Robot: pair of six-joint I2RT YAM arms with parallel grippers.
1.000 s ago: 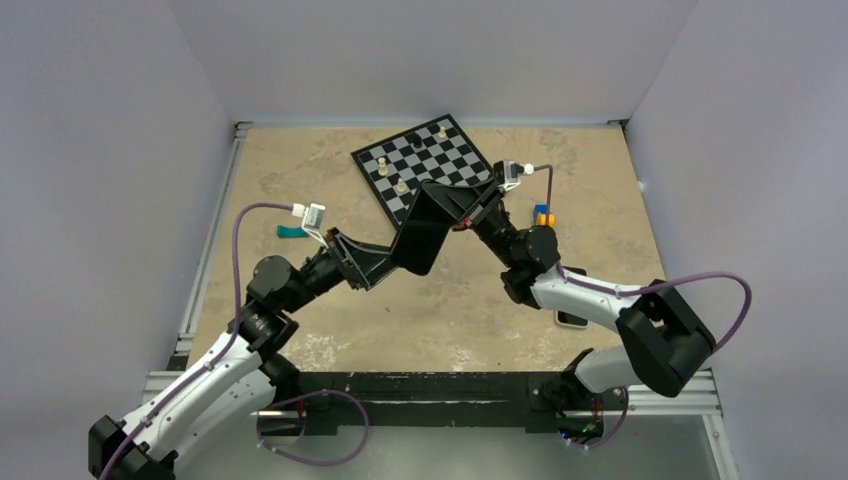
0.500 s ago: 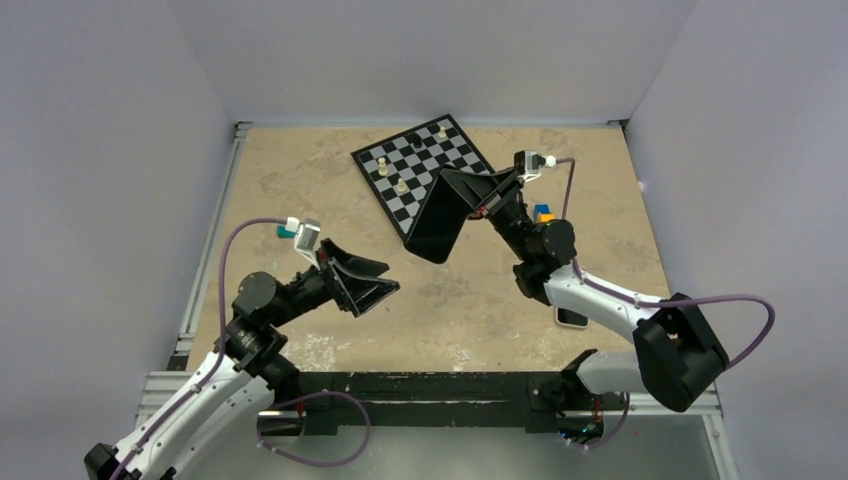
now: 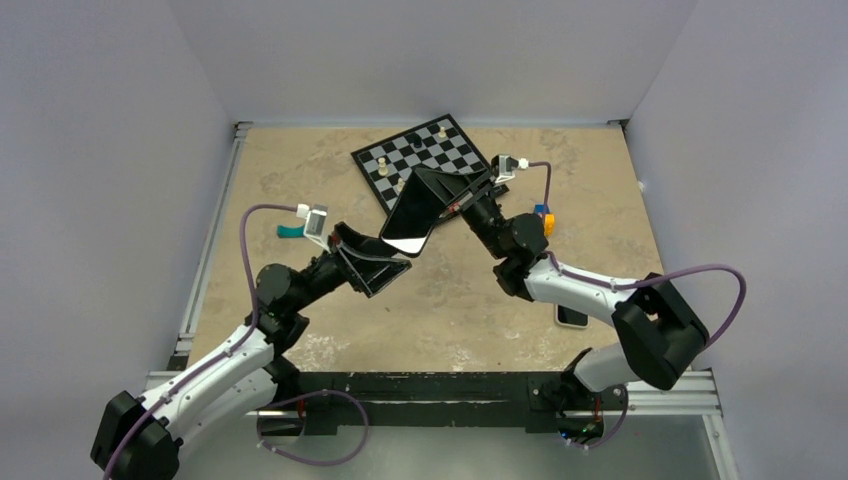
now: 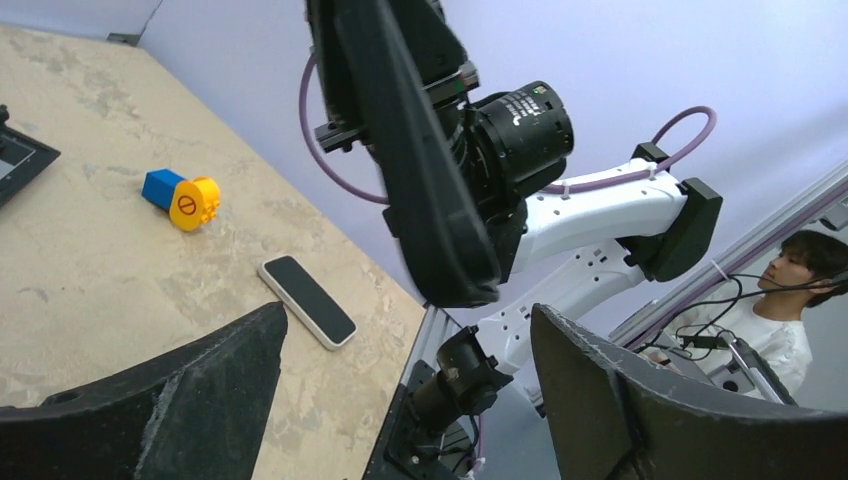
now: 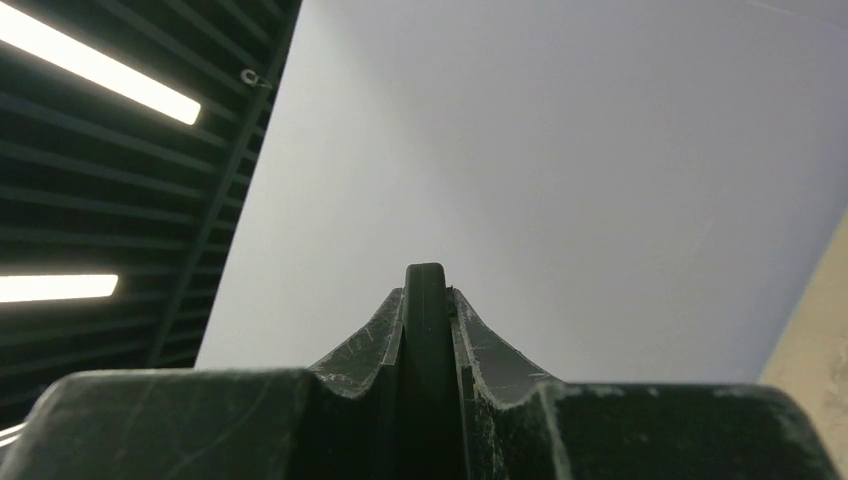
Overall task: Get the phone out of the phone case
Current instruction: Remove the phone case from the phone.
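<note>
My right gripper (image 3: pixel 442 190) is shut on one end of the black phone case (image 3: pixel 410 215) and holds it tilted in the air above the table. The case shows edge-on between its jaws in the right wrist view (image 5: pixel 425 380), at my right gripper (image 5: pixel 425 290). My left gripper (image 3: pixel 375 260) is open just below and left of the case's lower end, apart from it. In the left wrist view the case (image 4: pixel 420 180) hangs above my open left gripper (image 4: pixel 408 320). The white-rimmed phone (image 3: pixel 572 316) lies screen up on the table by the right arm, also in the left wrist view (image 4: pixel 307 301).
A chessboard (image 3: pixel 450 150) with a few pieces lies at the back, under the held case. A blue and orange toy (image 3: pixel 543 215) sits right of it, also in the left wrist view (image 4: pixel 182 197). A teal object (image 3: pixel 288 232) lies at the left. A person (image 4: pixel 790 300) sits beyond the table.
One second ago my left gripper was at the case's lower end. It drew back, then came up close again, open. My right gripper swung the case slightly left.
</note>
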